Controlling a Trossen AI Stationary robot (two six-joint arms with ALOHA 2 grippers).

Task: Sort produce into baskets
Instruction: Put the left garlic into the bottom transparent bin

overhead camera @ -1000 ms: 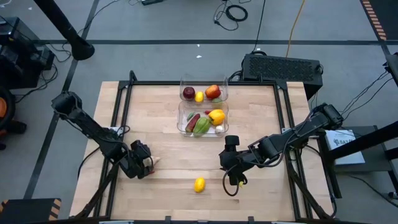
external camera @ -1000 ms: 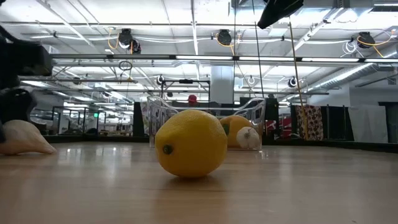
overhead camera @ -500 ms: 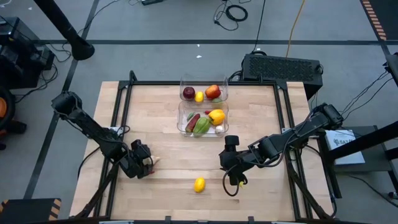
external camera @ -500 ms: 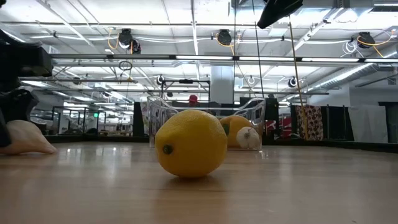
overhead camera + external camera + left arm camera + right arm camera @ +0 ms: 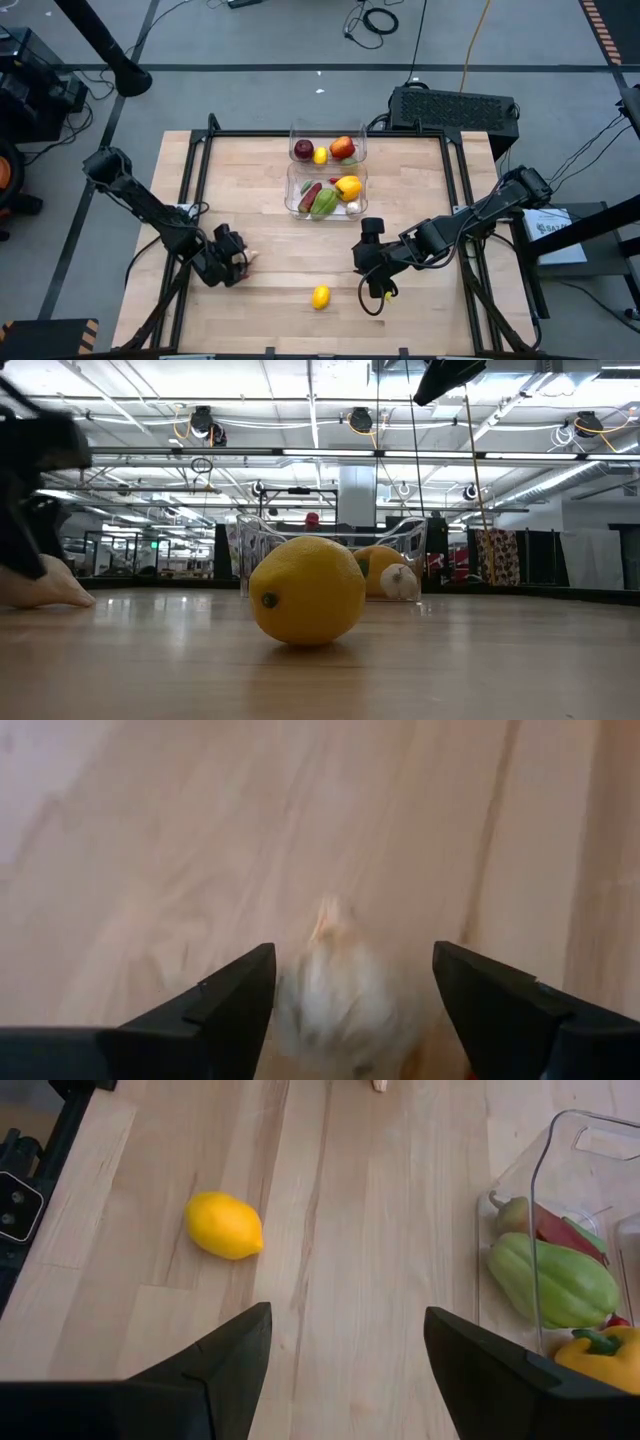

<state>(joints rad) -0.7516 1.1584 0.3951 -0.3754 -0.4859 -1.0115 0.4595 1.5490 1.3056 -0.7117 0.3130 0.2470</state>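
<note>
Wooden table (image 5: 420, 300), two clear baskets (image 5: 327, 165) set end to end at the far middle: far one holds a red apple, a small lemon and a red-yellow apple, near one (image 5: 560, 1230) holds green pepper (image 5: 553, 1283), yellow pepper, dark red pepper and a garlic; a few items not yet sorted, so the task looks mostly done; step in hand reads as the left arm picking the loose garlic (image 5: 335, 990) at the left-front of the table; left gripper (image 5: 238, 262) sits low right at the bulb, fingers (image 5: 225, 995) apart with the garlic between them, whether they touch it cannot be told, not clamped; next move calls for closing on the bulb, gently since it is small and rounded and could squirt out, then a lift and carry to the near basket where the other garlic lies; loose lemon (image 5: 320, 296) sits at the front middle, well apart from the baskets, near the right gripper (image 5: 372, 285); right gripper hangs over the table right of the lemon, fingers (image 5: 235, 1350) apart, holding nothing, likely takes the lemon for the far basket; writing: none readable on produce, baskets or arms, a white label off the table's right edge is too small to read
</note>
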